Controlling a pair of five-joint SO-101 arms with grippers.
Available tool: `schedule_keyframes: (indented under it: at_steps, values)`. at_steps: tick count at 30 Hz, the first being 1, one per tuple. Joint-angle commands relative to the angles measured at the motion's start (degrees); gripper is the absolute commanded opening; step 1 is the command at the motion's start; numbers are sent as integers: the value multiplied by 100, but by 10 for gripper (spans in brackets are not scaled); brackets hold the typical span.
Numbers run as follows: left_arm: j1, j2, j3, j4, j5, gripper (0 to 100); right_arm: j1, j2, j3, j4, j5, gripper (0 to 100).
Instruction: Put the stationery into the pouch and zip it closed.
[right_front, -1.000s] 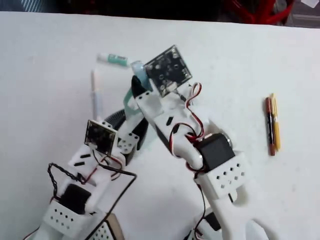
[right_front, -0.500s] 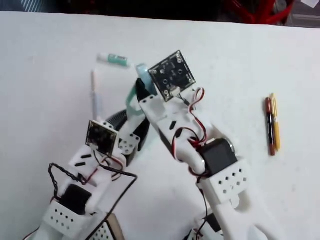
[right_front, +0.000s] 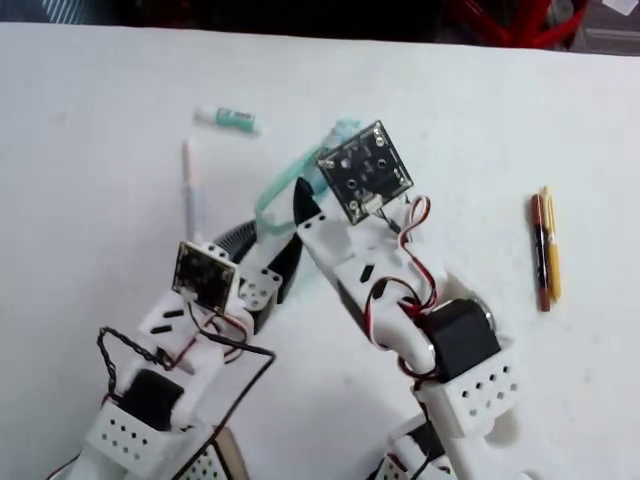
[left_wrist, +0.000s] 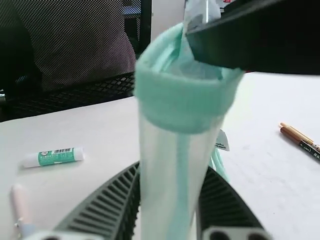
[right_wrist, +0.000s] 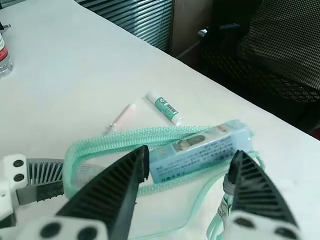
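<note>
A clear pouch (right_front: 283, 187) with a teal mesh rim is held near one end by my left gripper (right_front: 262, 250), which is shut on it. In the left wrist view the pouch (left_wrist: 175, 150) rises between the ribbed jaws of that gripper (left_wrist: 171, 172). My right gripper (right_wrist: 190, 157) is open just above the pouch (right_wrist: 125, 137), and a light-blue box (right_wrist: 200, 149) lies inside the pouch. In the high view the right gripper (right_front: 300, 208) is at the pouch's middle. A glue stick (right_front: 228, 119) and a white pen (right_front: 190, 185) lie on the table to the left. Red and yellow pens (right_front: 545, 250) lie at the right.
The white table (right_front: 500, 120) has free room on both sides of the arms. A small bottle (right_wrist: 4, 47) stands far off at one edge. Dark chairs stand beyond the table's far edge.
The right arm has moved to the right and nearer. The pouch's far end swung right with it, so the pouch now stretches out from the left gripper.
</note>
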Motion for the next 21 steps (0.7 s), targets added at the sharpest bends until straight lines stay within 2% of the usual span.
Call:
schedule_keyframes:
  at_steps: [1, 4, 8, 12, 14, 21]
  values:
    - [-75, -92, -79, -167, 18, 140, 57, -13, 9, 207, 334, 258]
    - [-75, -92, -79, -167, 18, 140, 57, -40, 9, 224, 651, 258]
    - [-75, -92, -79, -167, 26, 140, 57, -57, -149, 233, 695, 240]
    - [-189, -92, -79, -167, 97, 186, 101, -40, -1336, 910, 695, 161]
    - [-330, -92, -70, -167, 404, 210, 101, -4, -2031, 1209, 695, 136]
    - [-418, -84, -141, -158, 466, 210, 681, 541, -2857, 1103, 695, 64]
